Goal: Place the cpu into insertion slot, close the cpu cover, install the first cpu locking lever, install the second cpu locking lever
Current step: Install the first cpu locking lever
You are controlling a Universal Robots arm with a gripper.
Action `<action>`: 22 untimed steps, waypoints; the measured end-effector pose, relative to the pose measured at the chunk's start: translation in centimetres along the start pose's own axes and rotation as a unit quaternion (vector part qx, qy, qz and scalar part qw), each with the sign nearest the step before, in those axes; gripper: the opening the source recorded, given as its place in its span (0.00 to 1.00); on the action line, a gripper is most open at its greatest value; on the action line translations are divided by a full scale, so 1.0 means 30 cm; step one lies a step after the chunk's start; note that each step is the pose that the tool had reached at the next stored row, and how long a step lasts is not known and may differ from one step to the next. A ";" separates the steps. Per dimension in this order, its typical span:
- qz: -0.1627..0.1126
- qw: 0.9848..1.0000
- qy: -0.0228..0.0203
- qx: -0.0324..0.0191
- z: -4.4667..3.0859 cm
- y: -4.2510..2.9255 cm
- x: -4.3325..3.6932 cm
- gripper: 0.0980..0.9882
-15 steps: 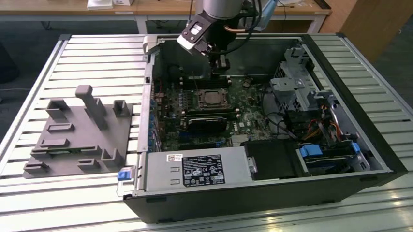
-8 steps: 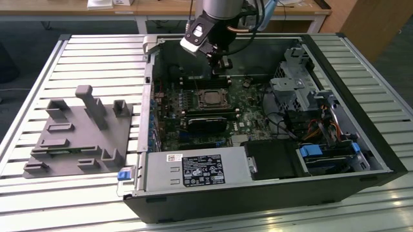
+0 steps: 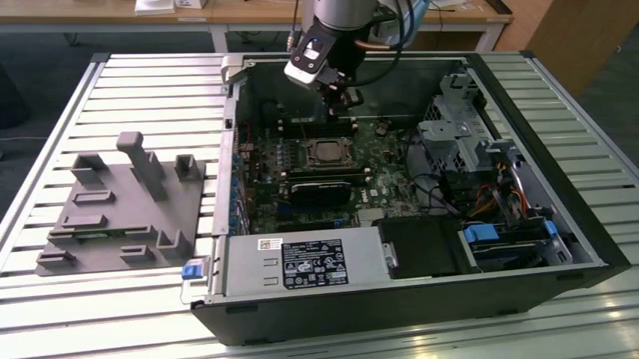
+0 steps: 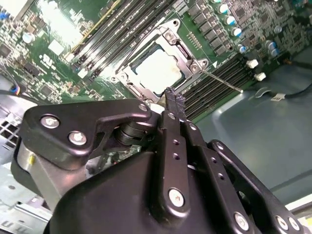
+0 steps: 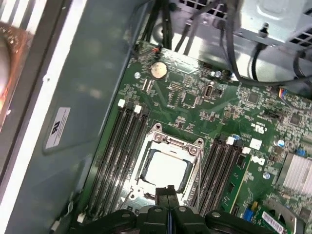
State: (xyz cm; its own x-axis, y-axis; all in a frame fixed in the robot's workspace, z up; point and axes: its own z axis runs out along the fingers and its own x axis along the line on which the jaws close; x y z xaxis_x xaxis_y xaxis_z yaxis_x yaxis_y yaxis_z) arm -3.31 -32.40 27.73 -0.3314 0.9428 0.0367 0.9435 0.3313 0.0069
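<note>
Grey-beige metal of the cpu showing through the cover, flat over the slot on the board. Thin lever sticking out from one cover corner, across the memory slots. Gripper just on the slot's far side in the exterior view, fingers pressed together on nothing, tip at the cover's edge; contact unclear.

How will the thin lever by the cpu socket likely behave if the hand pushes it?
The lever is a thin bare metal rod jutting free past the cover, so it would probably flex and spring back somewhat. Smooth and narrow, it could slip off the hand's shut tips. Anchored at one end, it likely pivots rather than slides.
</note>
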 end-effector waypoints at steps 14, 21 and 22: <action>-0.066 0.998 0.000 0.002 0.000 0.000 0.000 0.01; -0.084 0.996 0.001 0.003 0.000 0.000 0.000 0.01; -0.086 0.996 0.001 0.003 0.000 0.000 0.000 0.01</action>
State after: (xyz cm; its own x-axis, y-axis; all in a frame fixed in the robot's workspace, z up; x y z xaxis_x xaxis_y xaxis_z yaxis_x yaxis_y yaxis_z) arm -3.31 -32.40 27.73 -0.4888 0.8716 0.0367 0.8723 0.4889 0.0069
